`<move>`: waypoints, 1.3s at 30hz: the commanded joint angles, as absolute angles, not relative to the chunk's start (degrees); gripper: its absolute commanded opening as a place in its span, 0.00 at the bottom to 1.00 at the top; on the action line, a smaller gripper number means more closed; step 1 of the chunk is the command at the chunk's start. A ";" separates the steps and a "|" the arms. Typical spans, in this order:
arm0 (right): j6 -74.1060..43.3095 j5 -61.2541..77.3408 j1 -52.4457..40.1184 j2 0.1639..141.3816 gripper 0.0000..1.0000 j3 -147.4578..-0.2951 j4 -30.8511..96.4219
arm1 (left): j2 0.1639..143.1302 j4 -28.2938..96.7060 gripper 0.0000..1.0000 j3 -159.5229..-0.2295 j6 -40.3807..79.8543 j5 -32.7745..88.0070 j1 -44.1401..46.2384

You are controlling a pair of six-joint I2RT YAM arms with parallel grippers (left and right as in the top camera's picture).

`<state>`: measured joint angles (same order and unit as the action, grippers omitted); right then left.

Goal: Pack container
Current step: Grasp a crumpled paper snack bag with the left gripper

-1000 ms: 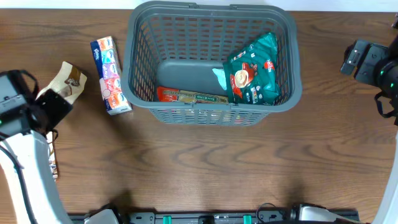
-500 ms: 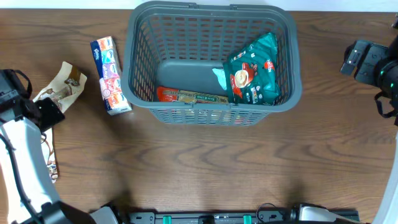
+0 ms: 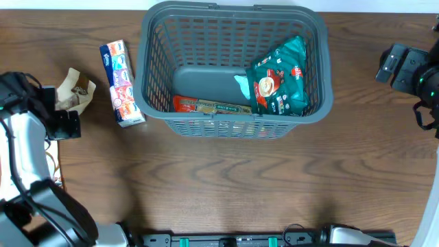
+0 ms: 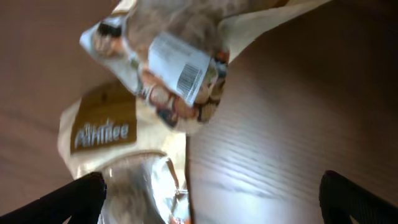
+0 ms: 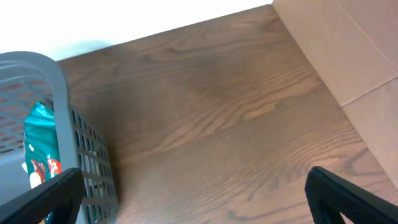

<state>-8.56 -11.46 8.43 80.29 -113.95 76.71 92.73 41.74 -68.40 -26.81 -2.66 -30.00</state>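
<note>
Now left gripper (image 4: pixel 211 198) and right gripper (image 5: pixel 196 199) gape; colourful box (image 3: pixel 122 84) lies between beige packet (image 3: pixel 79 86) and container (image 3: pixel 233 127).

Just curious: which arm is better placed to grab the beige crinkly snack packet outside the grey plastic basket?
Left: the left gripper, open, hovers over the packet; the right gripper is beyond the basket.

The left arm (image 3: pixel 24 154) stood at the far left of the overhead view, its white link angled up to the wrist. The left gripper (image 3: pixel 63 113) faced right with jaws spread wide, its dark fingertips (image 4: pixel 78 198) at the bottom corners of the wrist view. The right arm (image 3: pixel 429 86) sat at far right, the right gripper (image 3: pixel 392 65) also wide open, facing left.
</note>
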 commanded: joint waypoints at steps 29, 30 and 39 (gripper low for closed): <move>-9.15 -12.21 8.75 80.36 0.99 -114.63 76.77 | 116.05 18.87 0.98 -69.49 -52.23 -2.09 -29.93; -9.15 -12.21 8.75 80.36 0.99 -114.63 76.77 | 116.05 18.35 0.99 -69.49 -51.05 -1.85 -29.93; -9.15 -12.21 8.75 80.36 0.99 -114.63 76.77 | 116.05 16.51 0.06 -69.49 -42.59 0.93 -29.93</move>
<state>-8.56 -11.44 8.43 80.29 -113.95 76.71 112.84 15.22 -70.98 -46.96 -0.56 -29.80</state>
